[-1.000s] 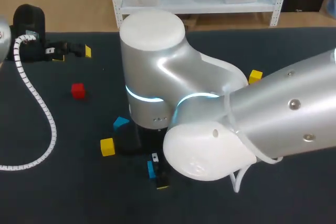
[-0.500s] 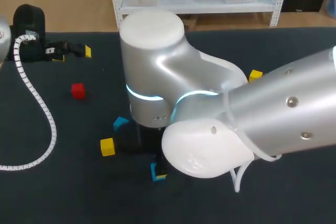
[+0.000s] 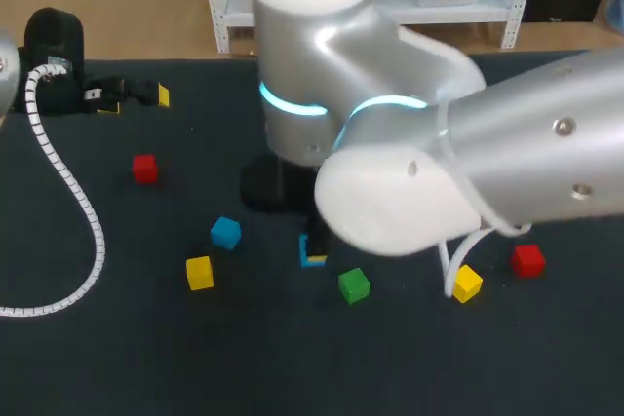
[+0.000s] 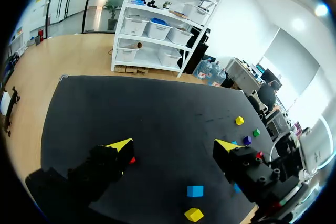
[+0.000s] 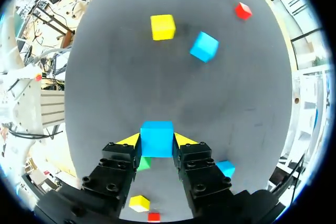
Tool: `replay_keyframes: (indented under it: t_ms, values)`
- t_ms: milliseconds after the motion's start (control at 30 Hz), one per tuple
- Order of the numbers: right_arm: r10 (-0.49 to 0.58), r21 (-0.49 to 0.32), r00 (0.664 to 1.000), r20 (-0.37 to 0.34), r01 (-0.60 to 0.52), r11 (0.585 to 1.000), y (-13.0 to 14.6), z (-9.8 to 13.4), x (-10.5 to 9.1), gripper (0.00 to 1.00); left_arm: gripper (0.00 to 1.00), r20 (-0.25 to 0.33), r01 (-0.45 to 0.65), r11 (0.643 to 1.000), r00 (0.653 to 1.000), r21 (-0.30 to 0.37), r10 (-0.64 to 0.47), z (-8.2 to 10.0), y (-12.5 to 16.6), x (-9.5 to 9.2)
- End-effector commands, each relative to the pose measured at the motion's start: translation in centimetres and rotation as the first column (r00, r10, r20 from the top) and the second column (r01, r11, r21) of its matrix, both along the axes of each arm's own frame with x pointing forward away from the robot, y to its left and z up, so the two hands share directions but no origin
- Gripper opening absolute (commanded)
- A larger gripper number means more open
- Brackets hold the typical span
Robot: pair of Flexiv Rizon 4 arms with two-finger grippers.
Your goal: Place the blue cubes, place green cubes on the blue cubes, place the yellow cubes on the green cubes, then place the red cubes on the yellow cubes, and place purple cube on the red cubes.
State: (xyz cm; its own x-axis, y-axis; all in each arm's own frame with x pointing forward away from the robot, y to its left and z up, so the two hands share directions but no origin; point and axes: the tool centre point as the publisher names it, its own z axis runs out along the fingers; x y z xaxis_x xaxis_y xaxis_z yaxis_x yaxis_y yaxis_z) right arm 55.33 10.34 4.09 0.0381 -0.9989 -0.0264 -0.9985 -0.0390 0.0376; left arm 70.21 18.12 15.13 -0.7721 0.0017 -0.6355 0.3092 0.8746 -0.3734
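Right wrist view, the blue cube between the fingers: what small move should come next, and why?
The right fingers grip a blue cube from both sides; another blue cube lies loose on the table ahead. I'd probably carry the gripped cube toward the other blue cube at the lower right and set it down beside it, since blue cubes form the base layer.

The surface (image 3: 117, 358) is dark, matt and faintly grainy. The right arm (image 3: 546, 143) has a glossy silver shell with smooth white caps. The blue cube (image 5: 157, 138) looks smooth and matt. The hose (image 3: 97, 241) is ribbed white plastic.
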Motion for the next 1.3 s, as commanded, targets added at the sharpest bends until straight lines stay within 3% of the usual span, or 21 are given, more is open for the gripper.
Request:
replay_keyframes:
  t_ms: [33,167,567,900,1300]
  values:
    - [0.002,0.015,0.999,-0.037,-0.001,1.0,-1.2,-0.4,2.2,0.0,1.0,0.005,0.006,1.0,1.0,-0.008,-0.006,-0.1,0.2,0.0]
    - [-0.002,0.018,0.999,-0.052,0.003,1.0,-2.6,-0.8,4.2,0.0,1.0,0.005,0.006,1.0,1.0,-0.008,-0.006,-0.1,0.2,0.0]
    - [-0.009,-0.005,0.997,-0.076,0.008,1.0,-3.6,-2.0,8.6,0.0,1.0,0.005,0.006,1.0,1.0,-0.008,-0.006,-0.1,0.2,0.0]
    - [-0.046,-0.027,0.993,-0.11,0.044,0.999,-4.4,-3.9,10.5,0.0,1.0,0.005,0.006,1.0,1.0,-0.008,-0.006,-0.1,0.2,0.0]
    - [-0.083,-0.014,0.991,-0.108,0.082,0.997,-5.7,-3.6,11.6,0.0,1.0,0.005,0.006,1.0,1.0,-0.008,-0.006,-0.1,0.2,0.0]
